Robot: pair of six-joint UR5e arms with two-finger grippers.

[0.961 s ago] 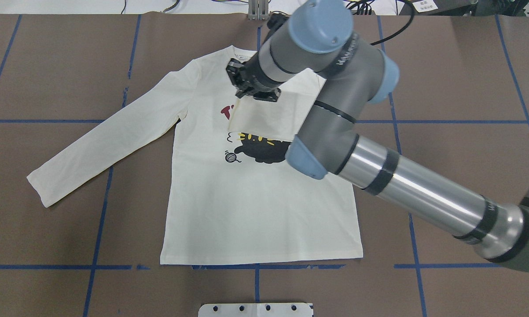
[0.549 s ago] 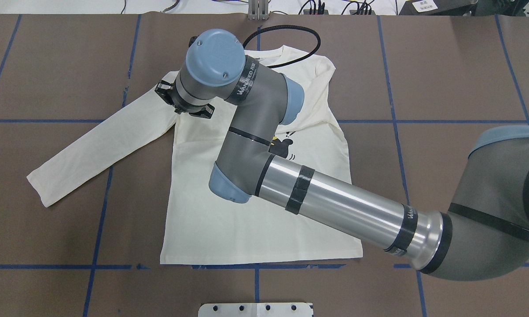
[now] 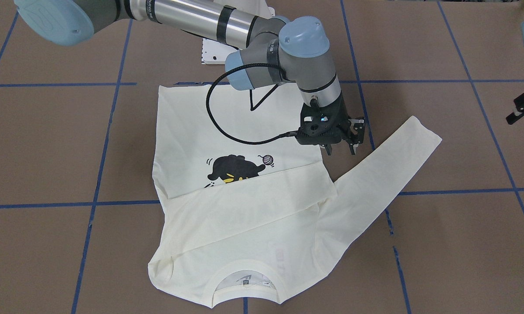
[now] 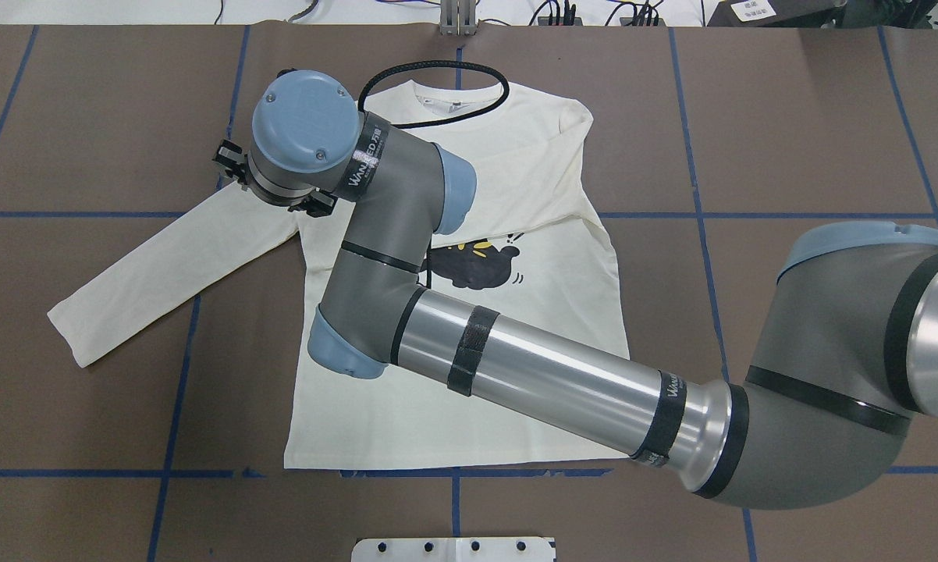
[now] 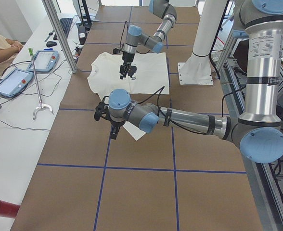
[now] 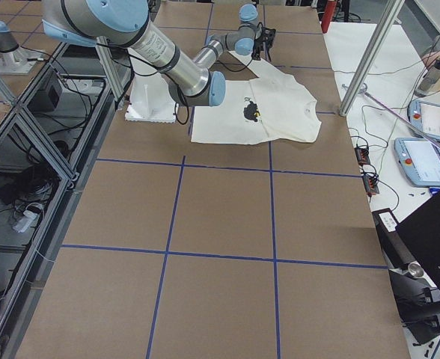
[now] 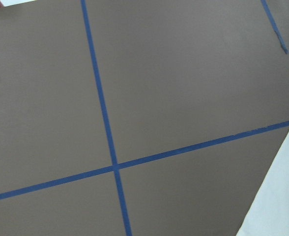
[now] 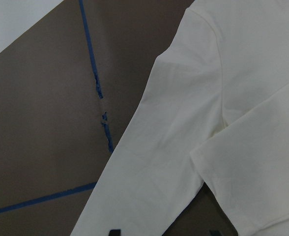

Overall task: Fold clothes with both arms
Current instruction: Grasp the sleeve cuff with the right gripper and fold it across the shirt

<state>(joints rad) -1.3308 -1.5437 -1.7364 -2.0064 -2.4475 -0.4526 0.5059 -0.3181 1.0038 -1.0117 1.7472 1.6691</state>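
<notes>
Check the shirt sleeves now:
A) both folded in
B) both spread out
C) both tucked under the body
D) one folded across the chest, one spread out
D: the folded sleeve crosses the chest and hides part of the cat; the spread sleeve lies straight out.
</notes>
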